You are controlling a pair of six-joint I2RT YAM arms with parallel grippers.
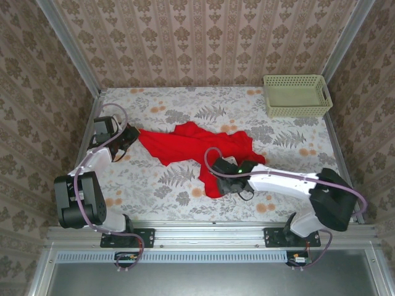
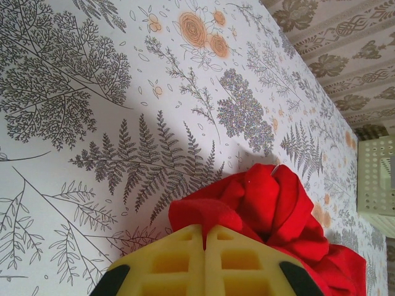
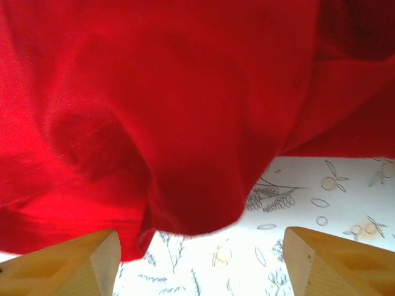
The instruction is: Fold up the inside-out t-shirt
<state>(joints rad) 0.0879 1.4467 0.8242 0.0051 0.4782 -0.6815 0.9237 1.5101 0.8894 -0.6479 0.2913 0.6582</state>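
Soft red t-shirt (image 1: 185, 145) lies rumpled on the flowery tabletop (image 1: 154, 102); left gripper (image 2: 203, 229) pinches its corner near the left edge, right gripper (image 3: 200, 237) gapes wide.

The inside-out t-shirt (image 1: 185, 145), plain bright red, is seen crumpled and bunched into an uneven band across the middle of the floral-patterned table (image 1: 203, 102), with one flap trailed toward the near edge.
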